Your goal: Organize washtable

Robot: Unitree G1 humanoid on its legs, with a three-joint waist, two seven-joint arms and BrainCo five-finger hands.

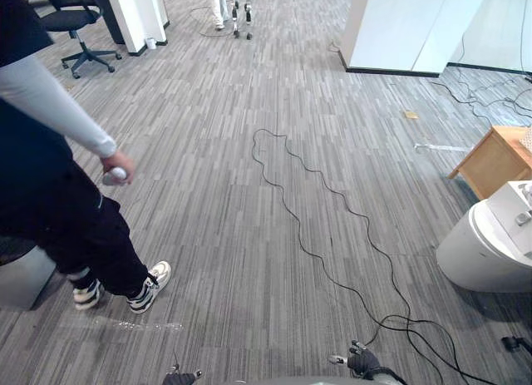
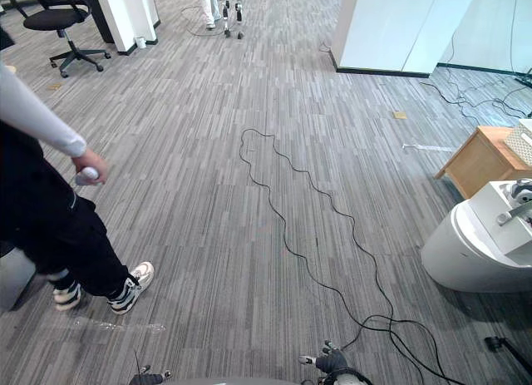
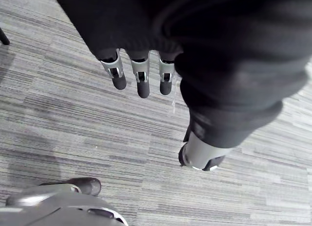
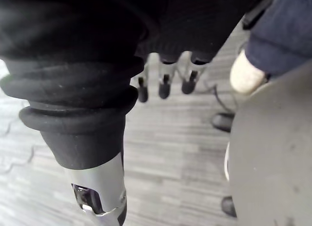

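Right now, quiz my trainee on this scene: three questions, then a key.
1. True or false: the left hand and the right hand each grip something.
2. The washstand stands on the robot's: A) left B) right C) far middle.
3. Fill in: the cabinet beyond the washstand looks made of ___.
Key: 1 false, both hang open and empty; 2 B; 3 wood.
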